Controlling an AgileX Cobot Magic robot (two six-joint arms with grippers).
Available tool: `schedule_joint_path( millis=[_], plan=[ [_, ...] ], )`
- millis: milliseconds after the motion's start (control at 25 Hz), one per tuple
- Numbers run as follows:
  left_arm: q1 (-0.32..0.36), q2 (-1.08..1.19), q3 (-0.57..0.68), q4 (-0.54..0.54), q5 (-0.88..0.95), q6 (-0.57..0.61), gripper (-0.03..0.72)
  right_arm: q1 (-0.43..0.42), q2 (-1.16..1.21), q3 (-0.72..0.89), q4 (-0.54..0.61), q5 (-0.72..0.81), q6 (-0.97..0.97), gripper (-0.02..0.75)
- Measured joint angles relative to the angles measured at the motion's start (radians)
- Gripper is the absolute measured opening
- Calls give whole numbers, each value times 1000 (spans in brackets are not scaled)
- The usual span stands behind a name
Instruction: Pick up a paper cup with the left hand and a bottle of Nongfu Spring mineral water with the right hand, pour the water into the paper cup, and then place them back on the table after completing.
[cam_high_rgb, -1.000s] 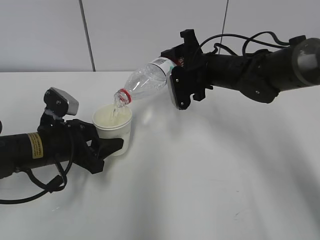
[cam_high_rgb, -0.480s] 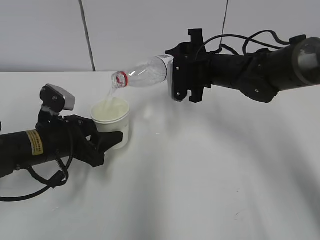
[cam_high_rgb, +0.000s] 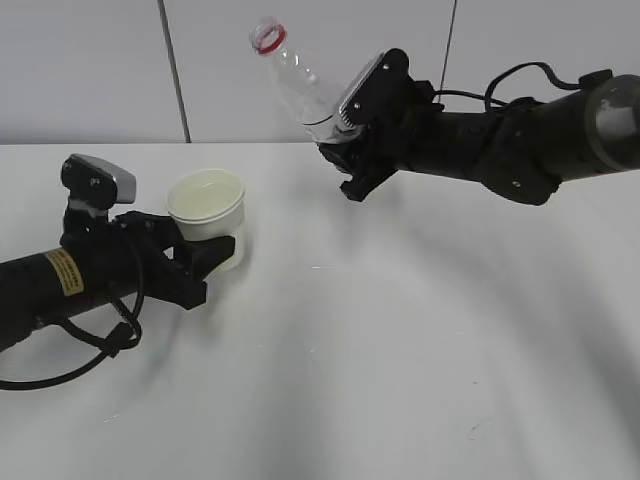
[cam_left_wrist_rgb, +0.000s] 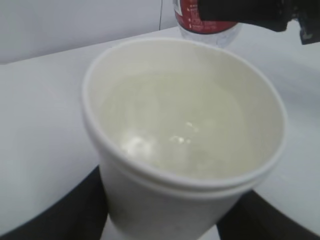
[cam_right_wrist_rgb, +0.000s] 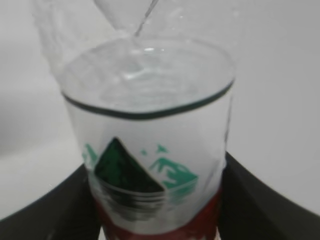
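- On my left arm, the end effector (cam_high_rgb: 205, 262) is closed around the lower half of the paper cup (cam_high_rgb: 207, 208), its black fingers (cam_high_rgb: 215, 253) pressed against the cup wall on either side.
- The cup stands upright over the white counter (cam_high_rgb: 400, 340), near its left side; I cannot tell whether its base touches the surface.
- My left wrist view looks into the cup (cam_left_wrist_rgb: 182, 135): water (cam_left_wrist_rgb: 175, 130) fills most of it, clear with a few glints on the surface.
- On my right arm, the end effector (cam_high_rgb: 350, 125) is clamped on the labelled lower part of the Nongfu Spring bottle (cam_high_rgb: 295, 75), held in the air above the counter's far edge.
- The bottle tilts mouth-up toward the left, its red neck ring (cam_high_rgb: 267, 38) at the top and no cap on it.
- My right wrist view shows the bottle (cam_right_wrist_rgb: 150, 150) between the two dark fingers (cam_right_wrist_rgb: 60, 205), with its green mountain label (cam_right_wrist_rgb: 130, 175) above a red band (cam_right_wrist_rgb: 160, 222).
- Bottle and cup are well apart, the bottle higher and to the right.
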Motion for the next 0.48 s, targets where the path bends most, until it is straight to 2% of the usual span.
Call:
schedule_joint_path(
  millis=[160, 280, 480],
  plan=[
    [0, 2, 0, -29, -7, 21, 396, 0, 10, 0, -65, -62, 264, 435],
    [0, 33, 0, -41, -35, 38, 396, 0, 52, 7, -72, -216, 333, 434],
    [0, 109, 0, -107, -77, 71, 396, 0, 116, 18, -63, -314, 402, 434]
  ],
)
